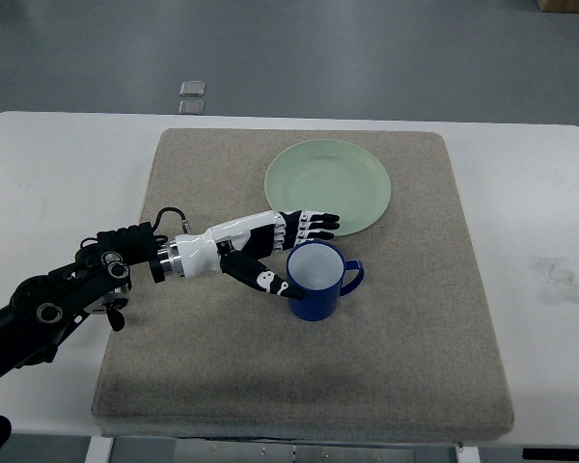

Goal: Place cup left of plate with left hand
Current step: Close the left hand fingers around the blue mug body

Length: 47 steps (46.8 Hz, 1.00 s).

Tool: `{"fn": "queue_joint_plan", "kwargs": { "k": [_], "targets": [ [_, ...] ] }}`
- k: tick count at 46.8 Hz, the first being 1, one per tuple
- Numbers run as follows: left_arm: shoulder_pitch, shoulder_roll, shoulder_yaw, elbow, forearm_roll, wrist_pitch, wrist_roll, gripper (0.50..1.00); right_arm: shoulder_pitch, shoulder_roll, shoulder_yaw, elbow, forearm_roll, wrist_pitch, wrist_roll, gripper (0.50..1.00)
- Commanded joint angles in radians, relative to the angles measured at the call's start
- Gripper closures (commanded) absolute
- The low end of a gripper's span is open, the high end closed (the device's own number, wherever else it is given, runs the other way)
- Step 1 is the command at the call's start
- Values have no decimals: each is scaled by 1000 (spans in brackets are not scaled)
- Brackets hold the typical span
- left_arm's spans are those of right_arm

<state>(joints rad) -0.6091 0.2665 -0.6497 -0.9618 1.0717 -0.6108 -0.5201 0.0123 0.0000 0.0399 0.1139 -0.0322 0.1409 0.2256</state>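
left robot hand (280, 253) beside blue cup (315, 282); contact possibly, unclear.

One steep overhead view faces the table (39, 164).

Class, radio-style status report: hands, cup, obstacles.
Left hand open beside blue cup, not gripping. Cup upright on mat, below green plate. Right hand unseen. Nothing blocking.

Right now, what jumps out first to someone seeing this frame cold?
The left hand reaches in from the picture's left over the grey mat, fingers spread around the blue cup at mid-mat, thumb at its near rim and fingers behind it; a firm grip is not clear. Just beyond, the pale green plate lies on the mat's far part. The cup stands upright in front of the plate, handle pointing right.
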Motion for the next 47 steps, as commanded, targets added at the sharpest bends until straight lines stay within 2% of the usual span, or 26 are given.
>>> {"fn": "queue_joint_plan", "kwargs": {
  "k": [1, 18, 28, 29, 32, 35, 40, 43, 47],
  "targets": [
    [0, -6, 36, 0, 2, 0, 0, 501, 0, 0, 0, 0, 0, 0, 0, 568],
    [0, -20, 47, 0, 2, 0, 0, 504, 0, 0, 0, 0, 0, 0, 0, 568],
    [0, -18, 47, 0, 4, 0, -1, 529, 0, 0, 0, 0, 0, 0, 0, 568],
    [0, -18, 47, 0, 5, 0, -1, 536, 0, 0, 0, 0, 0, 0, 0, 568],
    [0, -20, 47, 0, 5, 0, -1, 596, 0, 0, 0, 0, 0, 0, 0, 568],
    [-1, -20, 47, 0, 5, 0, -1, 613, 0, 0, 0, 0, 0, -1, 0, 568],
    [0, -20, 47, 0, 17, 0, -1, 671, 0, 0, 0, 0, 0, 0, 0, 568],
    [0, -20, 47, 0, 19, 0, -1, 681, 0, 0, 0, 0, 0, 0, 0, 568],
    [0, -20, 47, 0, 20, 0, -1, 739, 0, 0, 0, 0, 0, 0, 0, 568]
  ]
}}
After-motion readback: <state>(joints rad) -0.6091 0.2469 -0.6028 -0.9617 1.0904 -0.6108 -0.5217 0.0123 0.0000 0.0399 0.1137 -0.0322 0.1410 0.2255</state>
